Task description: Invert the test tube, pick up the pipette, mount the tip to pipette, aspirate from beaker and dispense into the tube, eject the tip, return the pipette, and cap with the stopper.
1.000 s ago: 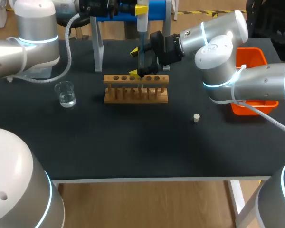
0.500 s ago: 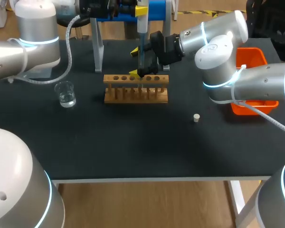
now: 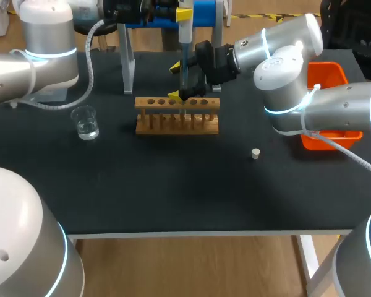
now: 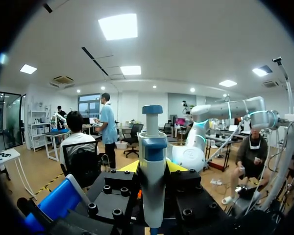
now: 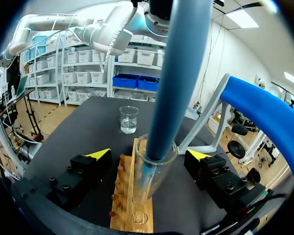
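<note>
Pipette (image 4: 153, 147): upright, clamped in left gripper (image 4: 153, 167), shaft stood inside tube (image 5: 152, 182) mouth, axes aligned; right gripper (image 5: 149, 154) wide, flanking tube, not touching.

Your right gripper (image 5: 149, 155) has its fingers spread wide, one yellow tip on either side of the test tube (image 5: 149, 183), and neither touches the glass. The tube stands in a hole of the wooden rack (image 5: 129, 208) between the fingers, and the blue pipette (image 5: 174, 83) comes down from above with its lower end inside the tube's mouth. Farther out, past the rack's far end, you see the beaker (image 5: 129, 119) holding a little clear liquid on the black table (image 5: 63, 144), and your left arm (image 5: 103, 29) comes in overhead towards the pipette's upper end.
</note>
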### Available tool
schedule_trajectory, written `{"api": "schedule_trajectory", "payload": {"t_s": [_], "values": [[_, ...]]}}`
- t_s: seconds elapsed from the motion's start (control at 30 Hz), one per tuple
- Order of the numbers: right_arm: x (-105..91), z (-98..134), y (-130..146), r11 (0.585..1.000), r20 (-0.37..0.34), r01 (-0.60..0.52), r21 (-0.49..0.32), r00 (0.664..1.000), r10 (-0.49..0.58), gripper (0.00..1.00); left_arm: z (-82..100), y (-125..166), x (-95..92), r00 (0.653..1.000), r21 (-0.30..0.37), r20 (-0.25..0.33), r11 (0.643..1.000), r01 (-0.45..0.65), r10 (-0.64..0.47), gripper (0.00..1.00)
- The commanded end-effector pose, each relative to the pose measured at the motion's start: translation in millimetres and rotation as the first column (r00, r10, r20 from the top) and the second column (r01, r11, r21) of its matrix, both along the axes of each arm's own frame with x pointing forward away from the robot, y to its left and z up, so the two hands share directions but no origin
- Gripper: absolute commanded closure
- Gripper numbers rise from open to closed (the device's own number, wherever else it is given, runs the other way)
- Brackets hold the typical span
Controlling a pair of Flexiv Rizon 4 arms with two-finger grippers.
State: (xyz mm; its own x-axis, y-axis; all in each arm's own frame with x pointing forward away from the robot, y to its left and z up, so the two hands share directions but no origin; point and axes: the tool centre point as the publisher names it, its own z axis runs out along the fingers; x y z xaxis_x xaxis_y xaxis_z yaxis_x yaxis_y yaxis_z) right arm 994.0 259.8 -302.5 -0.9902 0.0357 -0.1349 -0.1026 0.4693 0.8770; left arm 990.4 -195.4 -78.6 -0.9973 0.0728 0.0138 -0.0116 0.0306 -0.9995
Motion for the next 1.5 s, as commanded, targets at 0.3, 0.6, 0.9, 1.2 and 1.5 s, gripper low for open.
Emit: {"api": "schedule_trajectory", "payload": {"t_s": [0.3,0.6,0.9,1.2,1.5], "values": [[0.1,13.2,-23.9,1.000,0.003,-0.005,0.000,1.000,0.005,0.00,0.0,0.0,1.6,1.000,0.000,0.000,1.000,0.003,-0.003,1.00],[0.3,24.8,-52.4,1.000,0.009,0.015,0.022,1.000,-0.015,0.00,0.0,0.0,1.6,1.000,0.000,0.000,1.000,0.003,-0.003,1.00],[-1.8,36.0,-71.9,0.999,0.025,0.022,0.041,0.999,-0.023,0.00,0.0,0.0,1.6,1.000,0.000,0.000,1.000,0.003,-0.003,1.00],[-4.0,45.3,-97.2,0.995,0.034,0.046,0.084,0.998,-0.049,0.00,0.0,0.0,1.6,1.000,0.000,0.000,1.000,0.003,-0.003,1.00],[1.3,54.4,-119.6,0.983,0.007,0.100,0.152,0.995,-0.102,0.00,0.0,0.0,1.6,1.000,0.000,0.000,1.000,0.003,-0.003,1.00]]}}
